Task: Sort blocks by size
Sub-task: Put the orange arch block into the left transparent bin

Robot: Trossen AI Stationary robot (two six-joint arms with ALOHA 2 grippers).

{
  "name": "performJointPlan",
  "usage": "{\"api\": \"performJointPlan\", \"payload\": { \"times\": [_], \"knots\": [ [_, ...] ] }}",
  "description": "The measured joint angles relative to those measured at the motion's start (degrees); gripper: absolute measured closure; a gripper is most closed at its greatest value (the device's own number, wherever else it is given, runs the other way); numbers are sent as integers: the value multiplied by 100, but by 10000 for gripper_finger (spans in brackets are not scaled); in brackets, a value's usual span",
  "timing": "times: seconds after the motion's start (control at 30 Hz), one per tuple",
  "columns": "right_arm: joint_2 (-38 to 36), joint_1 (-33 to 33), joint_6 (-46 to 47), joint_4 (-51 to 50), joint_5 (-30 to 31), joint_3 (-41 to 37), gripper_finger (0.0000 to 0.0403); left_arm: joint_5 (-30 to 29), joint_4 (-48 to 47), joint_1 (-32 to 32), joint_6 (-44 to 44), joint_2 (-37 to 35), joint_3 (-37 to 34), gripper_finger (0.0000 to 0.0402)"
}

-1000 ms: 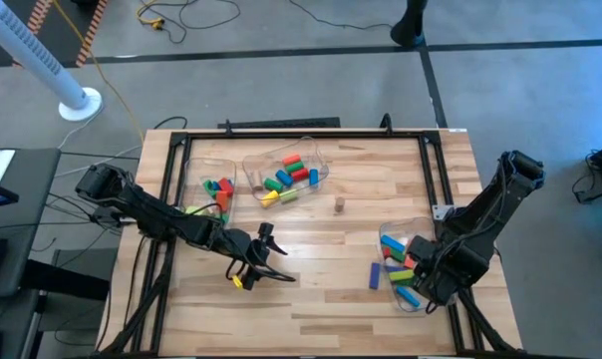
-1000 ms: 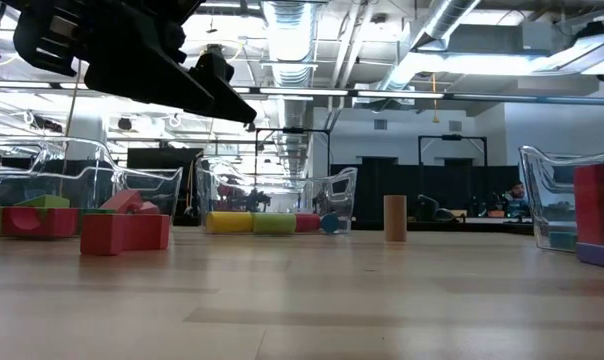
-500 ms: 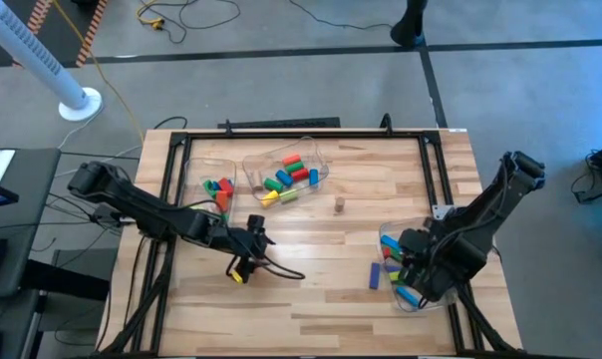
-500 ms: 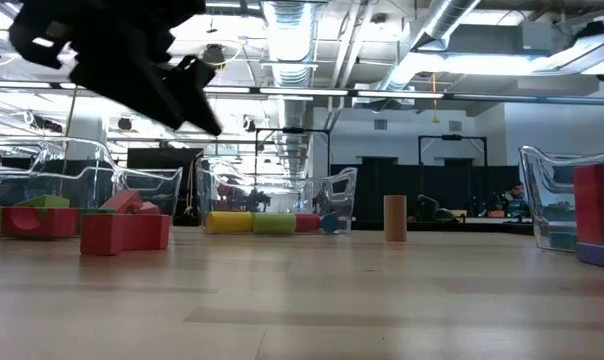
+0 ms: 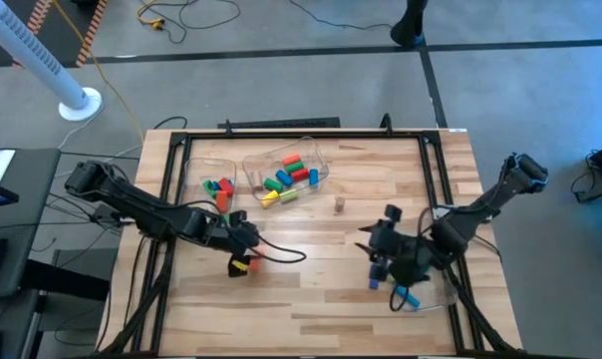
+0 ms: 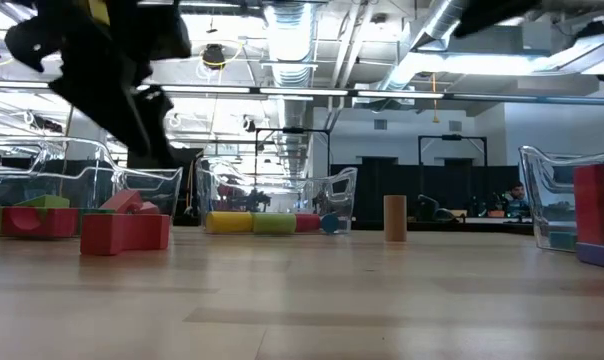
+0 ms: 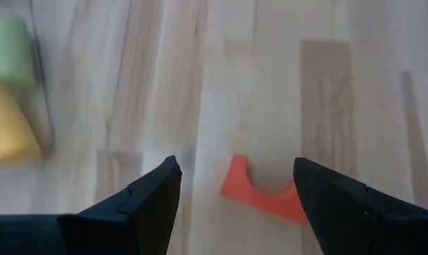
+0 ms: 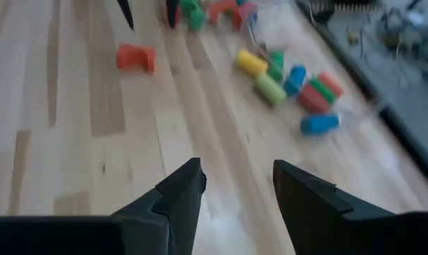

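At 7 o'clock on the table point(image 5: 311, 299), my left gripper point(image 7: 232, 195) hangs with fingers spread above an orange arch block point(image 7: 262, 195). At 4 o'clock my right gripper point(image 8: 235, 185) is parted and empty.

Left gripper point(image 5: 243, 239) pulled back left, toward the bins. Right gripper point(image 5: 379, 249) left the right-hand bin point(image 5: 433, 227), swung left over the table point(image 5: 321, 289), fingers apart, empty.
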Motion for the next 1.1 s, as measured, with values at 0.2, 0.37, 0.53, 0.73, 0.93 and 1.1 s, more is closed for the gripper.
{"api": "performJointPlan", "payload": {
  "times": [0.2, 0.37, 0.53, 0.73, 0.93, 1.1],
  "knots": [
    [407, -337, -1451, 1045, -30, 0, 199, 211, -34, 0, -894, 32, -218, 134],
    [905, -555, -2081, 1453, -60, 0, 199, 208, 226, -1, -1400, 32, -375, 134],
    [1359, -753, -2227, 1570, -76, 0, 199, 246, 490, 0, -1621, 35, -508, 134],
    [1715, -924, -2259, 1723, -79, 0, 199, 273, 693, 0, -1729, 411, -531, 134],
    [1830, -1008, -2350, 1902, -112, -2, 199, 298, 441, -2, -1613, 1003, -286, 139],
    [1826, -1008, -2418, 2050, -125, -2, 199, 257, 94, -2, -1490, 1391, -100, 159]
  ]
}}
